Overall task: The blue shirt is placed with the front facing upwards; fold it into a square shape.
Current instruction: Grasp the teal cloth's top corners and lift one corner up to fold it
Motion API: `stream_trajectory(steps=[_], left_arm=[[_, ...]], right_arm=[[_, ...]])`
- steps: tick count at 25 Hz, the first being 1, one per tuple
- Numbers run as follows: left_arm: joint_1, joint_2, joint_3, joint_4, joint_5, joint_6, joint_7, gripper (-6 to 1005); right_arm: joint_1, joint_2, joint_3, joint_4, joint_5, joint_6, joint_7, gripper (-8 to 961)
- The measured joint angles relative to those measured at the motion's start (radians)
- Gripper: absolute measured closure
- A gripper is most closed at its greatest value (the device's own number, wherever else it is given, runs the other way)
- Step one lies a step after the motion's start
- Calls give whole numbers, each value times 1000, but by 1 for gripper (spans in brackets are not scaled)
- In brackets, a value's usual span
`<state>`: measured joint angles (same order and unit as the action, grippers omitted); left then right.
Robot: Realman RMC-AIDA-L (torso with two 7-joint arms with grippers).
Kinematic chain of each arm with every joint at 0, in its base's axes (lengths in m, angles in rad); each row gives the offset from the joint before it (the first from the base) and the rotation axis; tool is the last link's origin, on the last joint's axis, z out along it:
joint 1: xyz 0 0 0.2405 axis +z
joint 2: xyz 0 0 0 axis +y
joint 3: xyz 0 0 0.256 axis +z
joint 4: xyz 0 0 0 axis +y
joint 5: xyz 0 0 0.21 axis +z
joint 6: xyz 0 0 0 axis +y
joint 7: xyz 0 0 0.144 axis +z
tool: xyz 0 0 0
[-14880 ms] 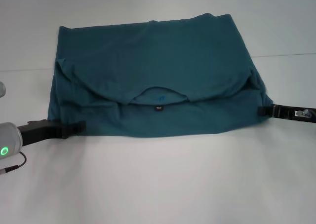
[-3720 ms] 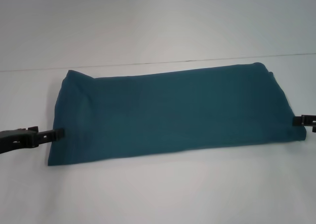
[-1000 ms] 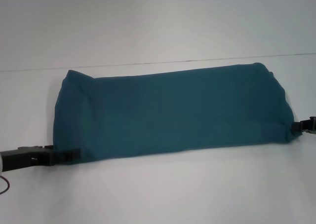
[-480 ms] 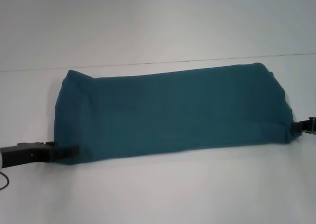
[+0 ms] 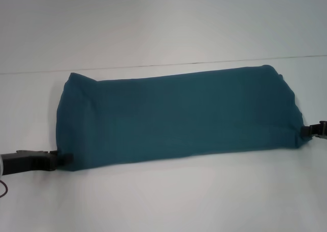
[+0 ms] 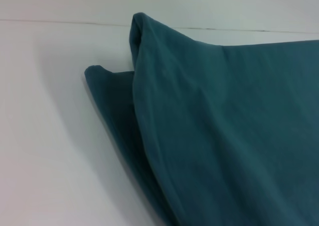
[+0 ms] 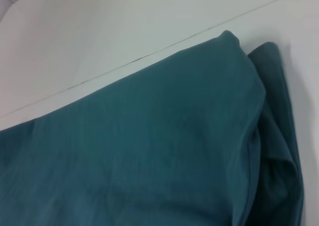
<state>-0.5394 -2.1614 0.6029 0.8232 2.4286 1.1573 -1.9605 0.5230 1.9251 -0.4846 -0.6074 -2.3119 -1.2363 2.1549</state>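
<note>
Both arms end in slim black parts — the left gripper [image 5: 62,159], the right gripper [image 5: 306,131].

white table [image 5: 163,201] | thin dark seam line [image 5: 153,65] across far side

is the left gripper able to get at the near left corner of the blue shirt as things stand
Probably yes. The left gripper already sits at the near left corner of the blue shirt, its jaws on the shirt's edge.
</note>
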Motion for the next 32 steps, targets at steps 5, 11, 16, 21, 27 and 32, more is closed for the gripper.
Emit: stream_trajectory(steps=[5, 11, 16, 21, 27, 32], left_arm=[[0, 0, 0, 1, 2, -2, -1, 545], [-1, 0, 0, 1, 3, -2, -1, 771], [1, 0, 0, 21, 4, 14, -10, 976], [5, 2, 0, 38, 8, 55, -12, 981], [10, 3, -2, 68, 30, 102, -22, 980], [23, 5, -9, 101, 35, 153, -28, 978]], right_arm=[[0, 0, 0, 0, 0, 0, 0, 882], [-1, 0, 0, 0, 0, 0, -1, 871], [-14, 0, 0, 0, 0, -12, -9, 862], [-24, -2, 4, -3, 0, -25, -14, 853], [-39, -5, 4, -9, 0, -35, -15, 842], [-54, -9, 21, -13, 0, -58, -18, 832]])
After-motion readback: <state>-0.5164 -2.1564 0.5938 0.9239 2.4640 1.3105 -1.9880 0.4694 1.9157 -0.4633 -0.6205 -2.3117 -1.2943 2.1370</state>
